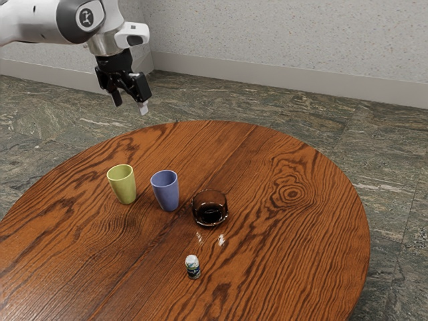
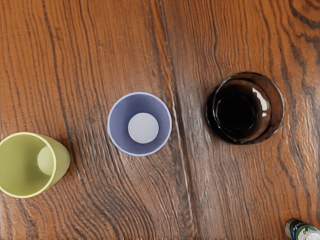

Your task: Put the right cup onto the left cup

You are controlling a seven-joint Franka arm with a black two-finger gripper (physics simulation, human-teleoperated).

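Black two-finger gripper (image 1: 131, 105): my fingers apart, empty. Below me: upright blue tapered plastic-looking cup (image 1: 166, 192), presumably one to lift; yellow-green matching cup (image 1: 123, 186) near it, presumably receiver. Risks: off-centre descent strikes rim, tips cup; tilted release topples stack.

The round wooden surface (image 1: 294, 234) is showing dark, wavy grain over reddish brown. The tapered yellow-green cup (image 1: 124, 188) and tapered violet-blue cup (image 1: 167, 194) are wearing plain colour; the round, dark-brown glass bowl (image 2: 268, 107) is showing white glints.
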